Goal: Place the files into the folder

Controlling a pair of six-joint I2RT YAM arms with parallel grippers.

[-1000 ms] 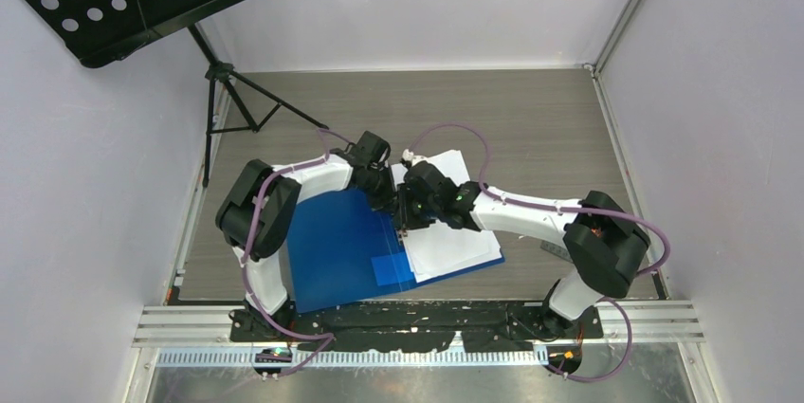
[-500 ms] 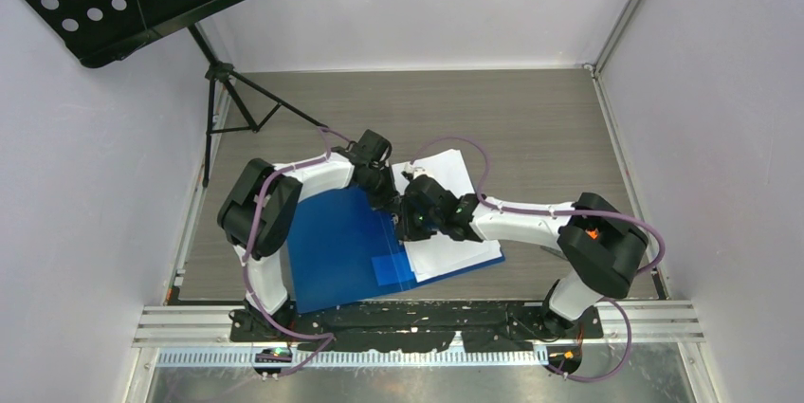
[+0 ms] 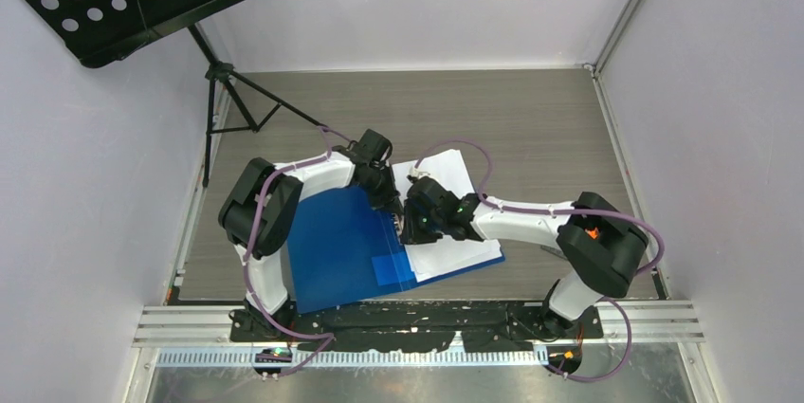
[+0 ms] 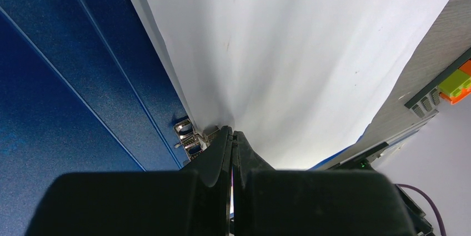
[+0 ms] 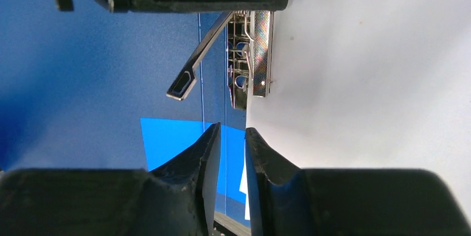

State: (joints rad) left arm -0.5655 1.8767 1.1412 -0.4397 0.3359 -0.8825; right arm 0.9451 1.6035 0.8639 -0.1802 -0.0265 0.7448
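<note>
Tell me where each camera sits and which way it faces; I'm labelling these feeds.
Top view: fixed above and behind the arms, looking down at the table; both arms show.
Left wrist: on the left arm, looking down past its shut left claw at the paper edge.
Right wrist: on the right arm, looking past its slightly open right claw at the metal clip.
Shared: all three show the blue folder and white paper; both wrist views show the clip.

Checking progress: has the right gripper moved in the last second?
Yes. Seen from above, the right gripper has slid slightly toward the near edge of the table, uncovering more of the paper.
</note>
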